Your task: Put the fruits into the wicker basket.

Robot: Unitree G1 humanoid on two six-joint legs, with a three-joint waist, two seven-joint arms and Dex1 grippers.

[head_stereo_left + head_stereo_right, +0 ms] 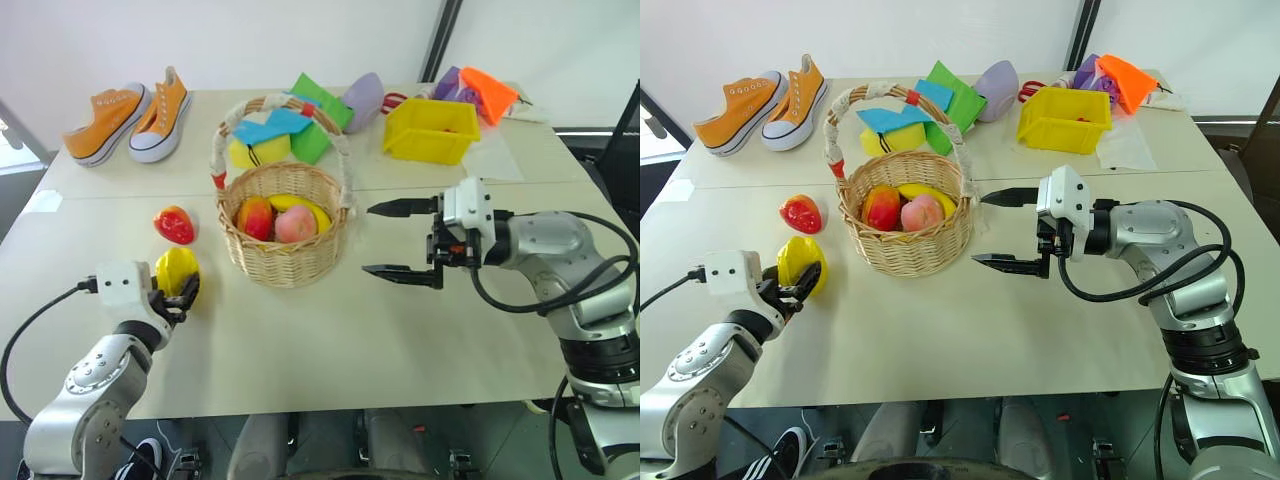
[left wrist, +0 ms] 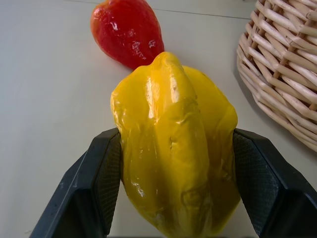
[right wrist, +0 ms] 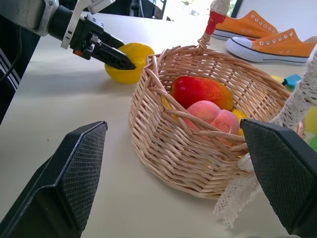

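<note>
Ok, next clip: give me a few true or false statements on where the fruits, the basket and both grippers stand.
1. The left gripper is closed on the yellow starfruit. True.
2. The wicker basket is empty. False: a mango, a peach and a banana lie in it.
3. The red strawberry lies on the table, outside the basket. True.
4. The right gripper holds the peach. False: its jaws stand open and empty beside the basket.
5. The starfruit is already in the basket. False: it is outside the basket, beside it.
</note>
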